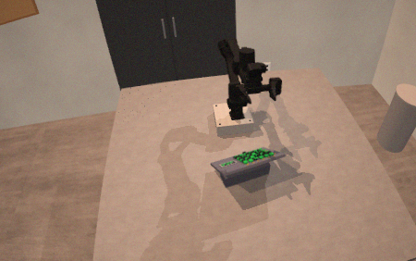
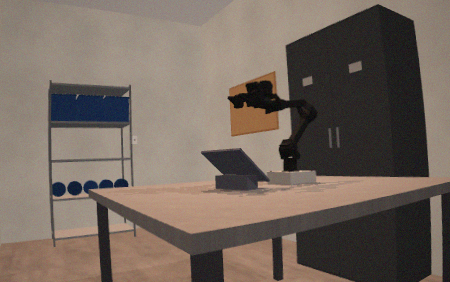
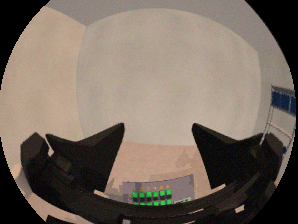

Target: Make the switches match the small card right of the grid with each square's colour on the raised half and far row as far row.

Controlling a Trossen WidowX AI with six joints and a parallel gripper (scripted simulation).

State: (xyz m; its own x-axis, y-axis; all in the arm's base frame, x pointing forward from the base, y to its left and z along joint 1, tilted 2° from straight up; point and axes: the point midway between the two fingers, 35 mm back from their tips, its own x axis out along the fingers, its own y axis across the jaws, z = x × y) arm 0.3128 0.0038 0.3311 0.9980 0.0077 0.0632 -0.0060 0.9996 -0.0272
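A grey switch panel [image 1: 250,163] rests on the table [image 1: 139,194], tilted on a darker block-shaped stand [image 2: 236,181] so that its face slopes up away from the arm. Its face carries a grid of switches [image 1: 253,156] showing bright green and dark patches; the individual switches are too small to count. Beside the grid, on the same panel, lies the small card [image 1: 226,164], also marked in green. The panel sits in front of the arm's white square base plate [image 1: 219,121], apart from it, near the middle of the table.

One black jointed arm [image 2: 300,117] rises from that plate and folds forward, holding its gripper [image 3: 157,139] high above the panel. The two dark, wedge-shaped fingers stand wide apart with nothing between them.

The table top is a matte, pale brown slab on dark legs. Beyond the panel stand one dark two-door cabinet [image 1: 166,42], one metal shelf rack [image 2: 50,160] and one orange wall board [image 2: 255,117].
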